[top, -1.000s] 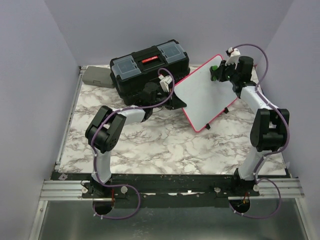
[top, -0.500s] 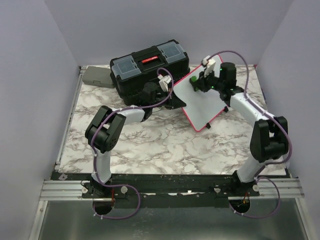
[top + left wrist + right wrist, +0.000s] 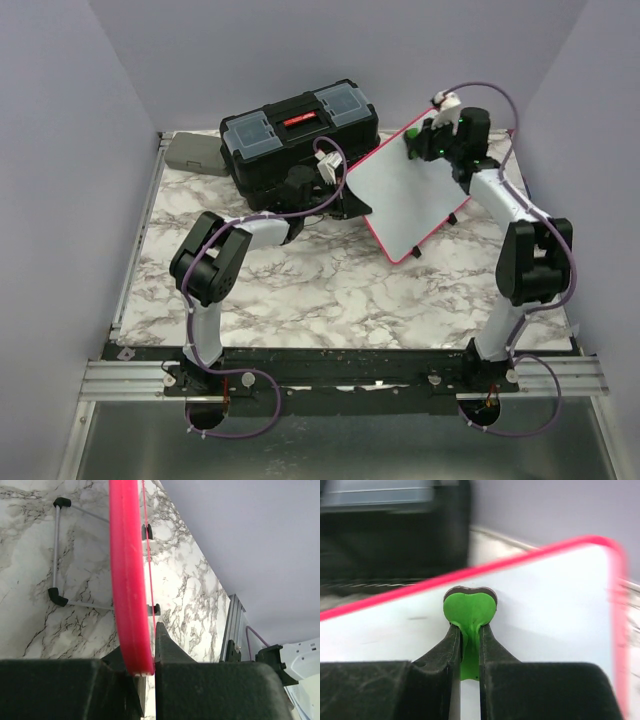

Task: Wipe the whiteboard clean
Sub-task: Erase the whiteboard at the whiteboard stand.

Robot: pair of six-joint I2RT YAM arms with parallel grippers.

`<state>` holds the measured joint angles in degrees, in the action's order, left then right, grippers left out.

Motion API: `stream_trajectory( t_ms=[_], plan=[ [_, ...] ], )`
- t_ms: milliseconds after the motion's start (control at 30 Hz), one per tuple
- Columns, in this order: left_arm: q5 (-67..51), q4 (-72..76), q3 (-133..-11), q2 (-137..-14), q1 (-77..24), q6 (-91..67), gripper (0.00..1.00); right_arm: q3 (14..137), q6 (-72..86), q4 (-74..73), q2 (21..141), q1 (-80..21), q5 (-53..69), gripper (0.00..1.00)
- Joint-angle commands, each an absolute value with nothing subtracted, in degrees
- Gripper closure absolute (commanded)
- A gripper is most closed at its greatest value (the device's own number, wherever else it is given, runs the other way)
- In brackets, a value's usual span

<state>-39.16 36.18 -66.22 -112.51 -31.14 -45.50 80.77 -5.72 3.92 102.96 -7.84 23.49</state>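
The whiteboard (image 3: 405,195), its white face ringed by a pink-red frame, stands tilted on the far right part of the marble table (image 3: 300,290), propped on small black feet (image 3: 57,596). The left gripper (image 3: 345,200) reaches in from the left and pinches the board's left edge. In the left wrist view the pink frame (image 3: 127,580) sits squeezed between the two black fingers (image 3: 165,650). At the board's far upper edge, the right gripper (image 3: 425,145) has its fingers drawn narrow on a green eraser (image 3: 470,607). The eraser's rounded head is pressed to the white face (image 3: 545,610) just below the pink rim. From above, the eraser shows only as a small green spot (image 3: 412,138) at the fingertips.

Just left of the board and behind the left gripper lies a black toolbox (image 3: 300,135) with a red handle and two clear-lidded compartments on top. A small grey case (image 3: 195,153) lies in the far left corner of the table, just beside the toolbox. Both arms stretch from their bases at the near edge.
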Motion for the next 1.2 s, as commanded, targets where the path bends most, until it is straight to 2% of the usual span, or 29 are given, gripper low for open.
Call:
stream_trajectory(
  t_ms=[0,167,300,400,533,633,767,900,1167],
  plan=[
    [-46.0,34.1,-64.4,-110.7,-32.9,-43.9,1.0,85.5,-6.7,1.2,111.1,-0.4,15.1,0.99],
    [-46.0,34.1,-64.9,-110.4,-32.8,-43.9,1.0,82.4,-11.4,-1.8,112.7,2.5,19.3,0.99],
    [-46.1,34.2,-65.6,-111.0,-32.9,-44.1,1.0,70.5,-15.2,-1.5,106.4,1.8,33.8,0.99],
    [-46.2,34.0,-66.0,-111.2,-32.9,-44.2,1.0,61.7,-15.5,3.4,98.6,-3.5,37.4,0.99],
    [-45.8,33.2,-66.2,-110.8,-32.9,-44.0,1.0,57.9,-11.6,8.0,92.3,-12.1,35.9,0.99],
    [-45.6,33.1,-66.3,-110.7,-32.9,-44.1,1.0,56.4,-11.1,10.8,89.7,-19.3,28.5,0.99],
    [-45.5,32.6,-66.3,-110.3,-32.9,-43.8,1.0,56.5,-5.4,14.4,90.6,-21.3,20.3,0.99],
    [-45.6,32.3,-65.8,-109.7,-32.9,-43.4,1.0,60.9,-3.6,14.7,95.9,-17.4,7.5,0.99],
    [-45.7,32.9,-65.0,-109.9,-32.9,-43.2,1.0,74.8,-5.9,9.7,107.7,1.8,9.2,0.99]
  ],
)
